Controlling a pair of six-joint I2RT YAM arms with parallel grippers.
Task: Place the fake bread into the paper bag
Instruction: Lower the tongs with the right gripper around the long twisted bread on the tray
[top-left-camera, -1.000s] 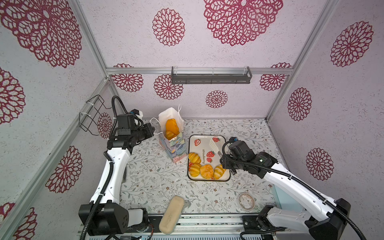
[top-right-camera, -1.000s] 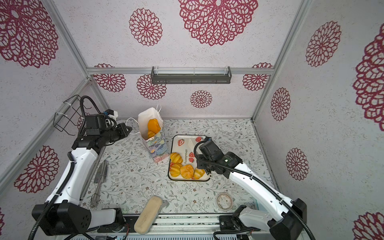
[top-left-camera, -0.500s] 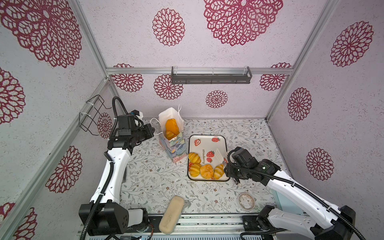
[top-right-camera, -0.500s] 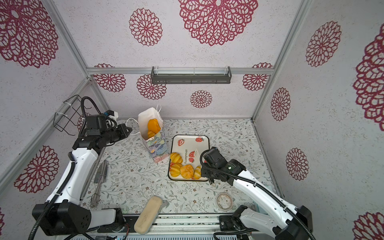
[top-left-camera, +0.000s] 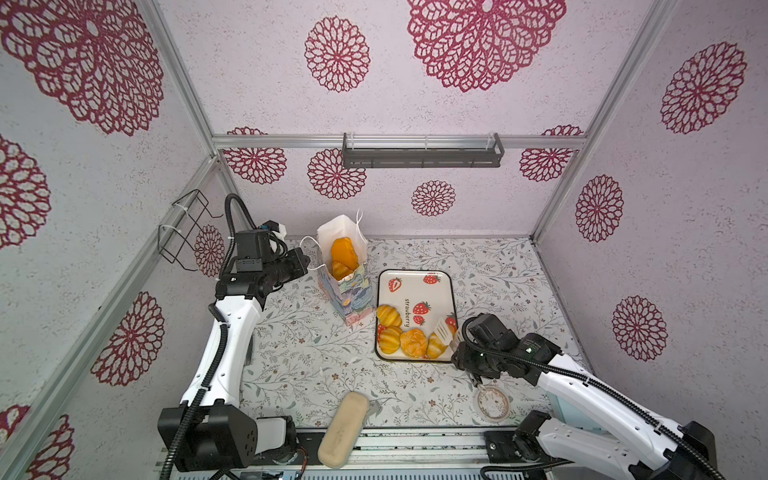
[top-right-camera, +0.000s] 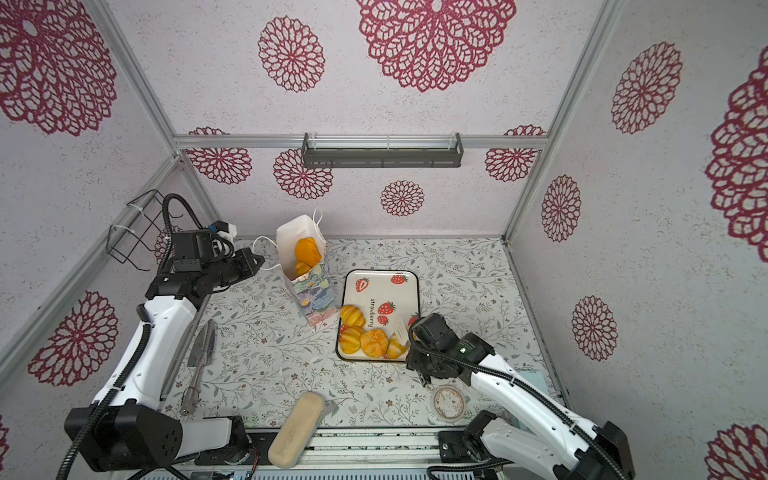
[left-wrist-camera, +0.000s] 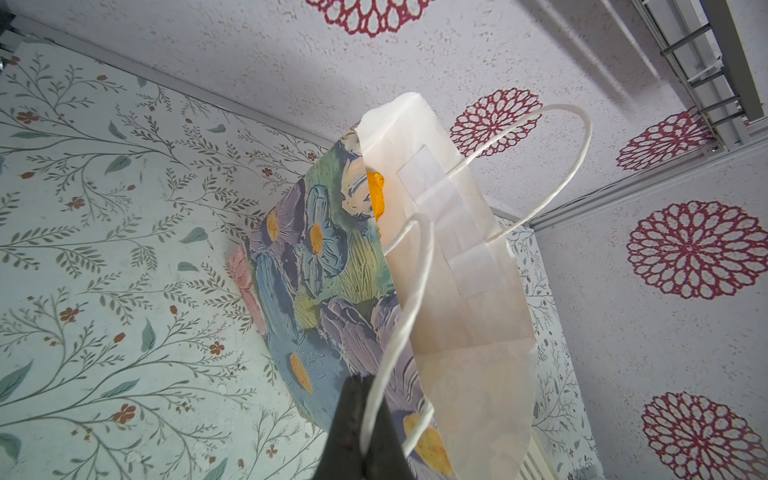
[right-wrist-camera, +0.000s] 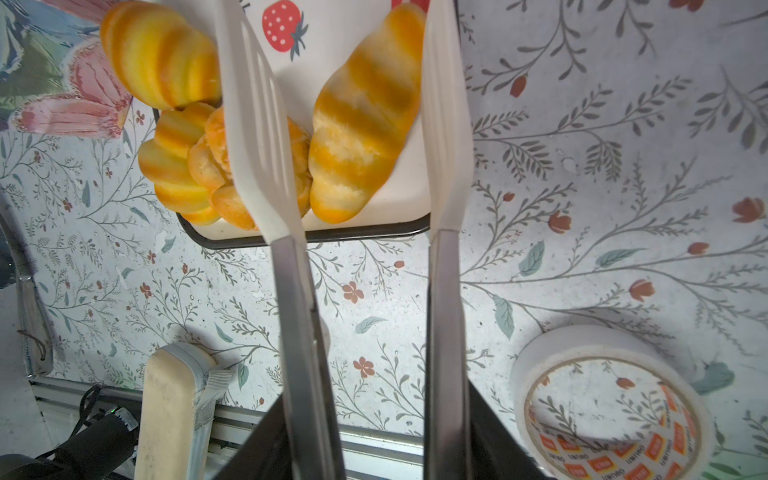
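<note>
My right fingers (right-wrist-camera: 494, 440) gripped white-tipped steel tongs (right-wrist-camera: 266, 137) straddling the striped golden croissant (right-wrist-camera: 361, 116), left fingers (left-wrist-camera: 353, 428) the flowered paper bag's (left-wrist-camera: 316, 266) cord (left-wrist-camera: 417, 291); I'd squeeze mid-body.

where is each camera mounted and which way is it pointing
Top views: high over the arm bases, looking down at the table; left arm and right arm show.
Left wrist: left arm, facing the paper bag; left gripper pinches its cord handle.
Right wrist: right arm, looking along the tongs at fake bread on the tray; right gripper grips them.
Shared: paper bag and tray show in both top views.
</note>
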